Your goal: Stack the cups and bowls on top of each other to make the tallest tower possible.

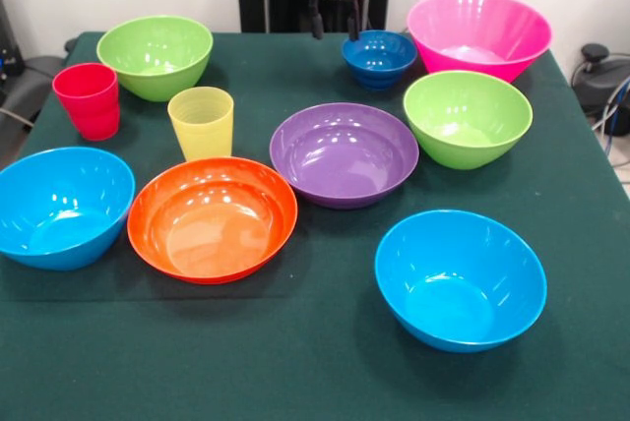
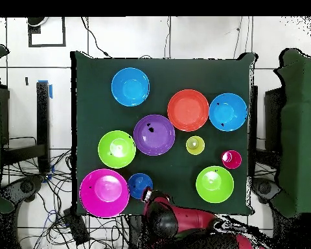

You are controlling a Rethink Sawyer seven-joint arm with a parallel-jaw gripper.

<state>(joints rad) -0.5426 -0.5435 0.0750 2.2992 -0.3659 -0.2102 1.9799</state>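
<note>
Because the small dark blue bowl (image 1: 379, 57) is light, glossy and slippery plastic, grip its thin rim. It sits beside the big pink bowl (image 1: 479, 34), below the gripper (image 1: 334, 24), whose fingers are parted and empty.

— What do you see of the arm (image 2: 184, 224) from above?

— You see a rounded, bulky body, red with black patches, and a dark round joint cap on top. Its shell looks glossy.

— And from across the table?

— There you get only the lower end: a red housing with a black band above it, and beneath it the gripper (image 1: 334, 20), two short black fingers (image 1: 316, 20) with a plain gap between them. Behind stands a black upright column.

— Any markings or screws?

— None you could make out; they are too small to tell.
</note>
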